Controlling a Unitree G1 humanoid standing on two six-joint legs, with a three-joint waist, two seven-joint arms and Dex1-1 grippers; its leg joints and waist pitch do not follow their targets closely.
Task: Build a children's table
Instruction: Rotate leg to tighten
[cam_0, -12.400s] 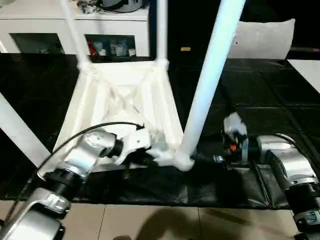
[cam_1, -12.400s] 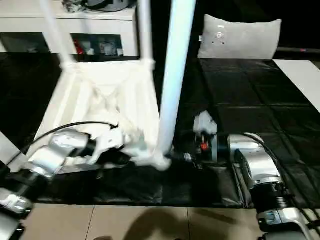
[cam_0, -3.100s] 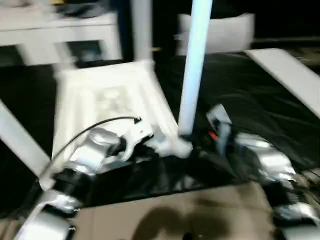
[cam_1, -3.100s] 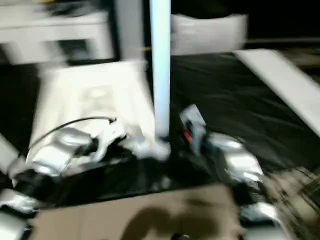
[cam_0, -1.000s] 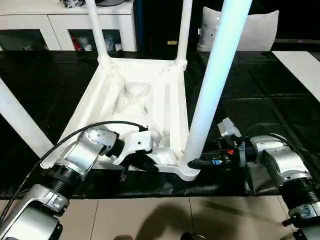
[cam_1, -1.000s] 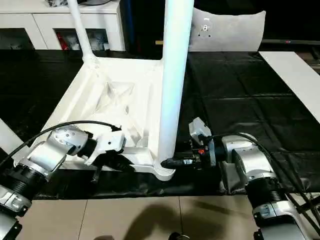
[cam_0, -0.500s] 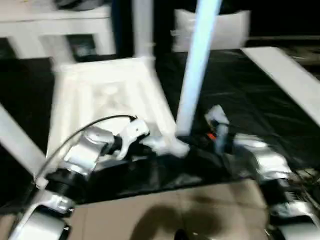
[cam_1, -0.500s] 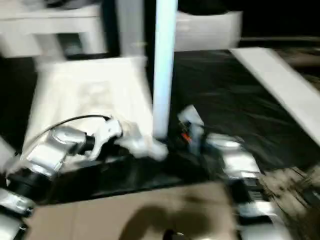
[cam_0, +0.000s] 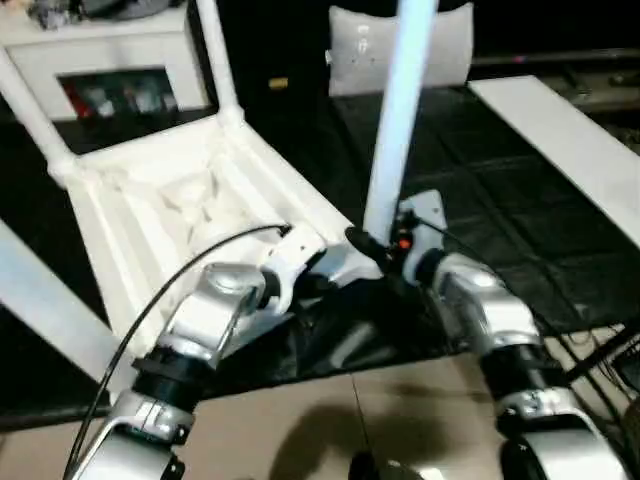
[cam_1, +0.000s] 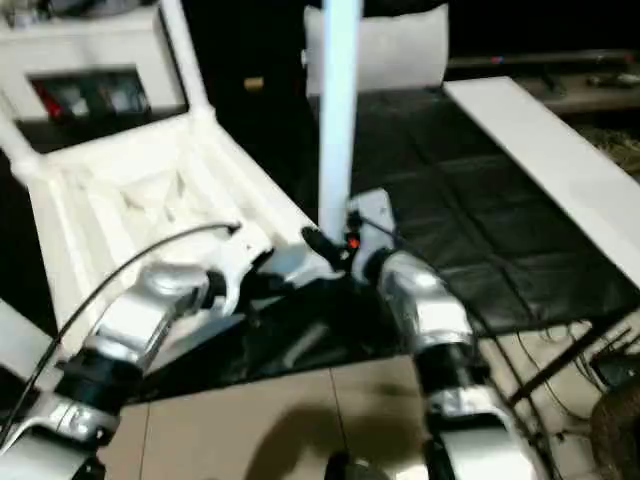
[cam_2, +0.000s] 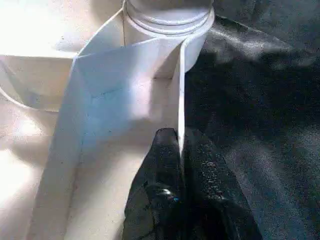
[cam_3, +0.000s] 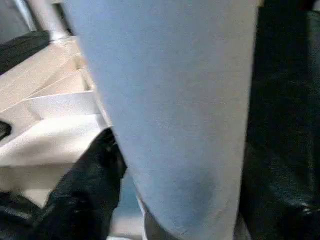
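Note:
The white tabletop lies upside down on the black mat, ribbed underside up. All of its white legs stand in the corner sockets. My left gripper is shut on the thin rim wall beside the near right corner socket. In the eye view the left gripper sits just left of that corner. My right gripper is at the foot of the near right leg. It is shut on that leg, with one black finger pressed against the leg's side.
A white cabinet stands at the back left and a grey cushion at the back. A white board lies along the right. The black mat ends at beige floor tiles. Cables trail at the lower right.
The whole picture has swung and tilted, so the camera has moved. My left gripper keeps its place at the near right corner of the tabletop, but my right gripper has moved in from the right to the leg.

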